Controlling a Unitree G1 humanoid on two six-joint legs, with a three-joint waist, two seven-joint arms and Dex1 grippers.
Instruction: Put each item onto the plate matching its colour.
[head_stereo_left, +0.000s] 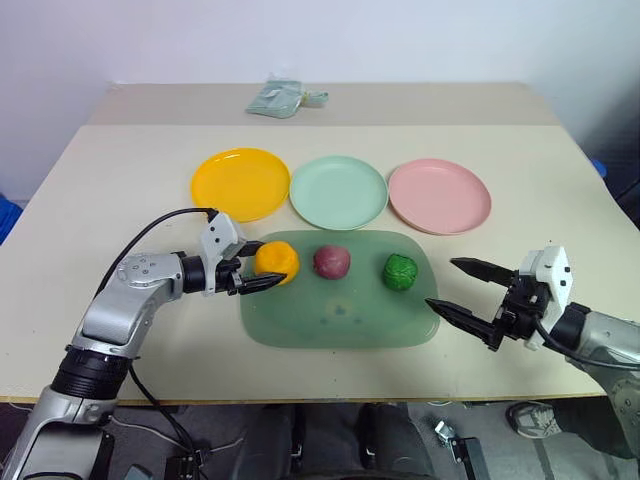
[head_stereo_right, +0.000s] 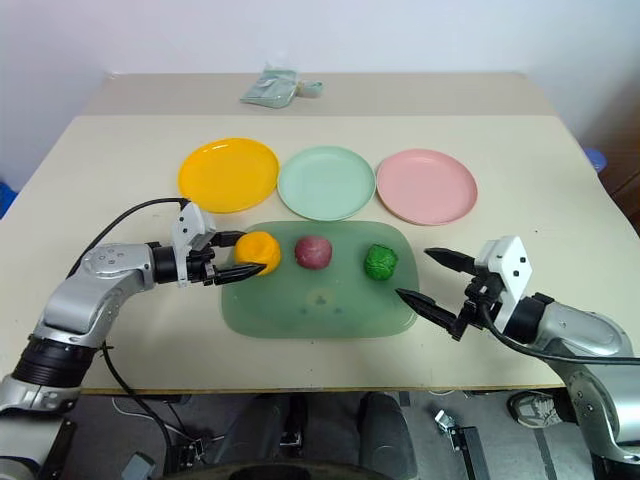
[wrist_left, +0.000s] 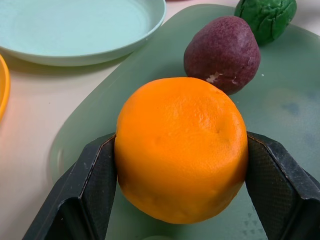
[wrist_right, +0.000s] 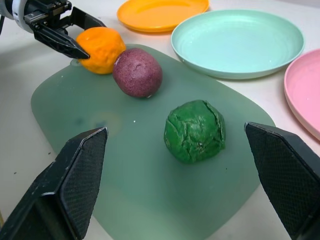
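Both end effectors work over a beige table (head_stereo_left: 120, 180): left (head_stereo_left: 262, 275) clamps the orange lump (head_stereo_left: 278, 260), right (head_stereo_left: 462, 290) gapes.

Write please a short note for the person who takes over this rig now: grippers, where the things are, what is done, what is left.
Left gripper: shut on the orange lump, at the tray's left end.
Right gripper: open, empty, beside the tray's right edge.
Maroon lump and green lump: on the tray.
Yellow plate, mint plate, pink plate: empty, behind the tray.
Done: nothing placed.
Left: all three lumps to their plates.
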